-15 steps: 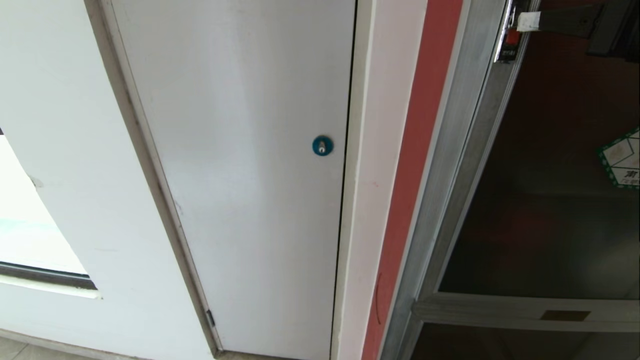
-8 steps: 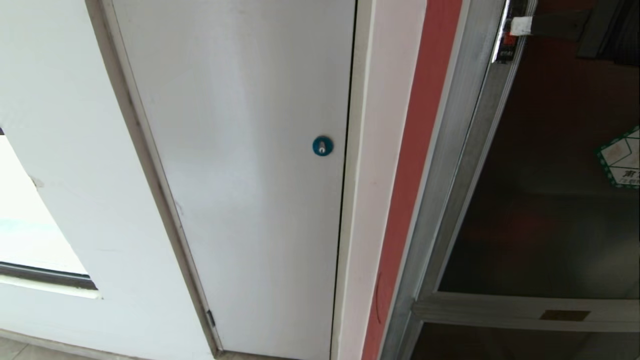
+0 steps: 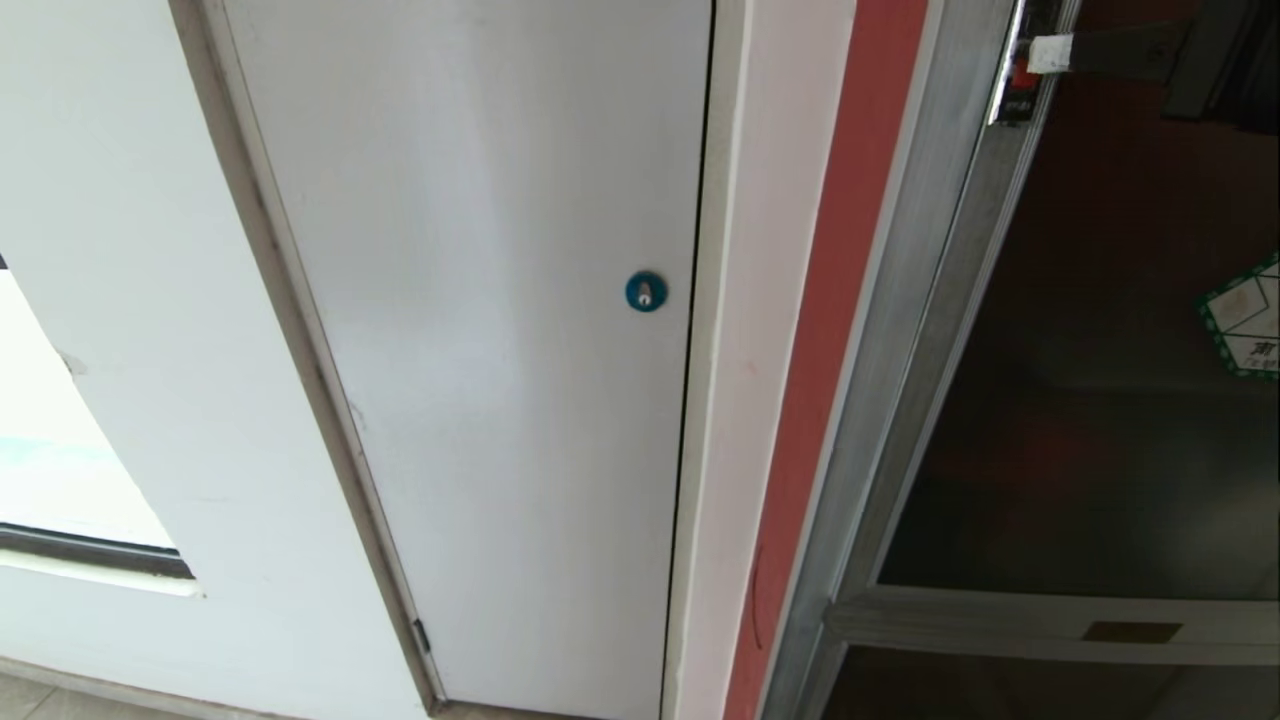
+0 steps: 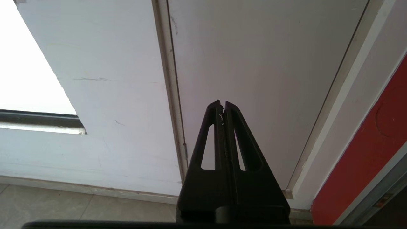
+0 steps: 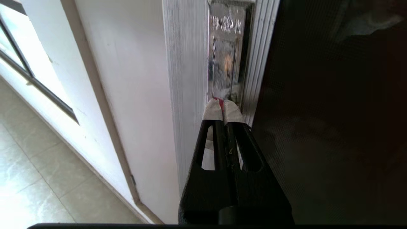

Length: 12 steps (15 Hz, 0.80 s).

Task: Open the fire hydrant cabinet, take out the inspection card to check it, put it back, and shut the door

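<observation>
The right claw [image 3: 1050, 52] has hardly moved since a moment ago; its white tip sits at almost the same spot by the red latch [image 3: 1020, 75], at the top right of the head view. The door [image 3: 1100, 350] looks just as it did.

The door's silver edge [image 3: 960, 300] runs down beside a red strip [image 3: 820, 350] of the fire hydrant cabinet. Only a thin gap shows between them, so there is little room there. The dark glass is wide and bare, with a green-edged sticker [image 3: 1245, 320] far to the right.

The right arm reaches in from the right. Its claw is pressed shut, holding nothing, and its white-wrapped fingertips [image 5: 213, 111] point into the silver groove right at the latch.

The left claw [image 4: 222, 106] is shut too and empty. It hangs low in front of the white panel [image 4: 254, 63], near the floor [image 4: 79, 210].

To the left, the white panel has a small blue lock [image 3: 645, 291]. Past it is a white wall [image 3: 120, 300] with a bright window [image 3: 50, 450].
</observation>
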Tool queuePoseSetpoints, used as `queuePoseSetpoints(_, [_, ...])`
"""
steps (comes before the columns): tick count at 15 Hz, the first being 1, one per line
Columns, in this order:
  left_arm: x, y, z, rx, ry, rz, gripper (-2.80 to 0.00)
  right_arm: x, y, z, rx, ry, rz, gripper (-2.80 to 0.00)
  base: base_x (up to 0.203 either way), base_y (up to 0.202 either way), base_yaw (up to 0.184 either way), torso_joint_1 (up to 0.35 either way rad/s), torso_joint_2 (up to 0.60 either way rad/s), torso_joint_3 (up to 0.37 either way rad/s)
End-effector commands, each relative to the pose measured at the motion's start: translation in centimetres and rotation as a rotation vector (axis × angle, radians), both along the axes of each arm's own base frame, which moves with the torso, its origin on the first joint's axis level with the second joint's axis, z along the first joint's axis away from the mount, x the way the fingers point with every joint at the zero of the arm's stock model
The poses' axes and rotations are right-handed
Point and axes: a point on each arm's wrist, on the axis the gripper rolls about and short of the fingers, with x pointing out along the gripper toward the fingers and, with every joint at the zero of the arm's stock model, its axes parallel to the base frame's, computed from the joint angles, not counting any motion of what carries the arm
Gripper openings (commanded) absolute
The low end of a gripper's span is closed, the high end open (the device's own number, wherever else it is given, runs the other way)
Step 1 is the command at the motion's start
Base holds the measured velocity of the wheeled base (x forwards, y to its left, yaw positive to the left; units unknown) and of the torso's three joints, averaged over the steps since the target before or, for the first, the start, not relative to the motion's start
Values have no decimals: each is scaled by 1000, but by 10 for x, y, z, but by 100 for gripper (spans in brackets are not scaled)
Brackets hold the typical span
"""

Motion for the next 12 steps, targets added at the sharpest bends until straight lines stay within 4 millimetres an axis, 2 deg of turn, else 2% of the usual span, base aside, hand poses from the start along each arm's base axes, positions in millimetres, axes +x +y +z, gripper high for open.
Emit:
queuePoseSetpoints(1, [0,0,-2,0,5,0,-280,-23,1,8,4,-33,25,-280,0,0,0,0,0,0])
queuePoseSetpoints(4, [0,0,-2,0,5,-1,-280,-57,1,14,12,-66,51,-280,0,0,0,0,0,0])
queuePoseSetpoints(6, [0,0,-2,0,5,0,-280,-78,1,11,16,-73,68,-280,0,0,0,0,0,0])
queuePoseSetpoints(12, [0,0,-2,0,5,-1,-280,-135,-9,-16,19,-73,16,-280,0,0,0,0,0,0])
